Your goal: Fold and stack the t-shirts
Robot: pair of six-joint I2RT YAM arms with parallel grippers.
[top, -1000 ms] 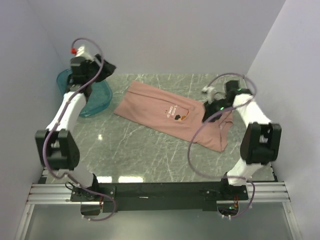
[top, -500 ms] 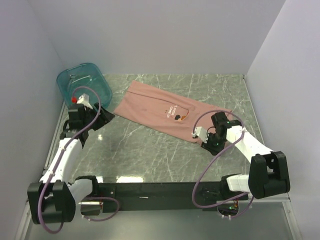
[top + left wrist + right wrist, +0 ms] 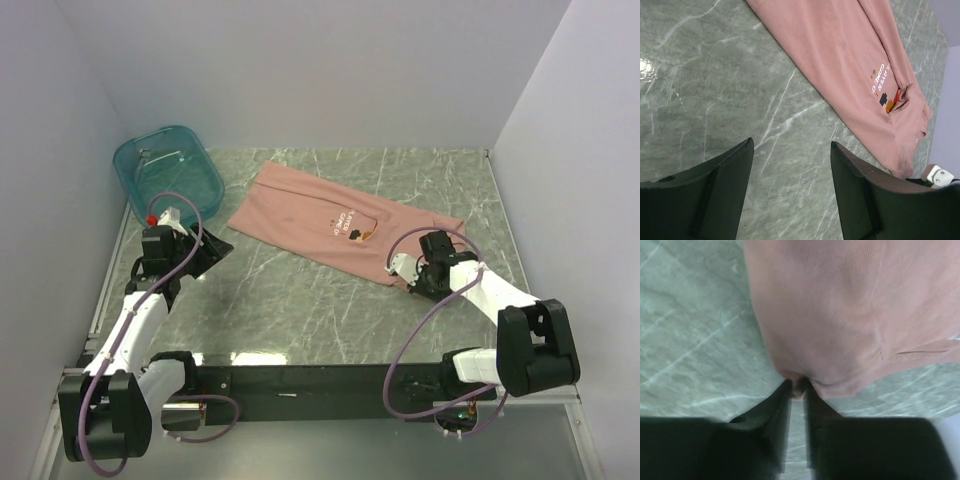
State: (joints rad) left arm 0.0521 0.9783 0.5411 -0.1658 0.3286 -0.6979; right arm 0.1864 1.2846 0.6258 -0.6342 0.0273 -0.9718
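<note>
One dusty-pink t-shirt [image 3: 320,220] lies as a long strip slanting across the marble table [image 3: 290,300]; its small orange-brown graphic [image 3: 357,234] faces up. My right gripper [image 3: 412,275] sits low at the strip's near right corner. In the right wrist view the t-shirt [image 3: 840,315] fills the top, and the right gripper [image 3: 797,383] is shut on a small fold of its edge. My left gripper [image 3: 205,250] hangs open to the left of the strip. In the left wrist view the left gripper [image 3: 791,142] frames bare marble, with the t-shirt [image 3: 850,65] well beyond it.
A translucent teal tub [image 3: 175,175] stands at the back left corner. Pale walls close in the table on the left, back and right. The right arm's white wrist part [image 3: 939,175] shows at the edge of the left wrist view.
The left arm has swung back from over the tub to the near left. The right arm has dropped to the shirt's near right corner, and its jaws have narrowed onto the cloth edge.
</note>
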